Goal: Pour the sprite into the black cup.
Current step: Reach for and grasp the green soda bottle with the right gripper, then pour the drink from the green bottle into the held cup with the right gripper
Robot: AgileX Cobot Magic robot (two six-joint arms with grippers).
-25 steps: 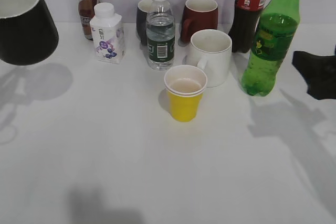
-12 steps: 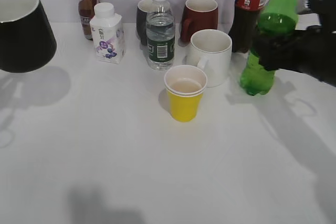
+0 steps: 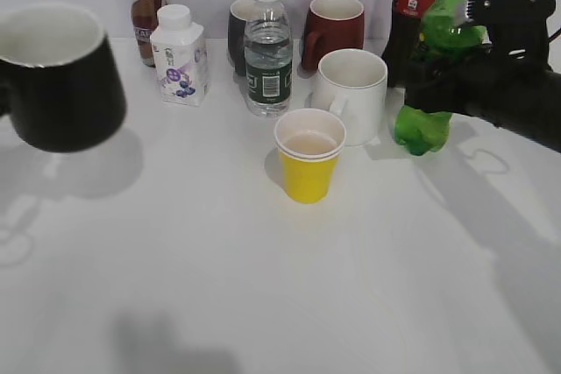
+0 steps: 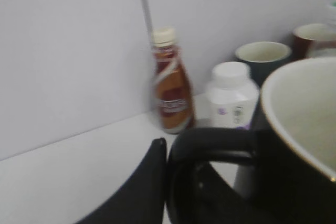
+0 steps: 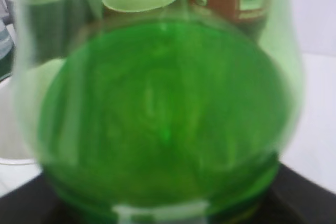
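1. Across the exterior view, five bottles, four mugs and one yellow cup (image 3: 307, 166). The right gripper (image 3: 438, 76) clasps the sprite (image 3: 436, 59), base on the counter (image 3: 263, 286); the black cup (image 3: 61, 76) hangs left, raised.
2. Left wrist view: the left gripper (image 4: 157, 182) holds the cup's handle; its fingertips are hidden.
3. Right wrist view: blurred green fills most of it.

Five bottles were counted, all toward the far edge of the counter: one green sprite (image 3: 436, 59) near the far right corner, one dark cola bottle (image 3: 414, 15) with a red label just behind it, one clear water bottle (image 3: 267, 50) with a white cap near the middle, one small white bottle (image 3: 180, 56) with a purple print, and one brown drink bottle (image 3: 143, 6) toward the far left corner.

Five cups were counted: one black cup (image 3: 60, 76) at the left edge, one white mug (image 3: 352, 94), one maroon mug (image 3: 333, 28), one narrower dark mug (image 3: 238, 32), and one yellow paper cup (image 3: 308, 157) near the centre.
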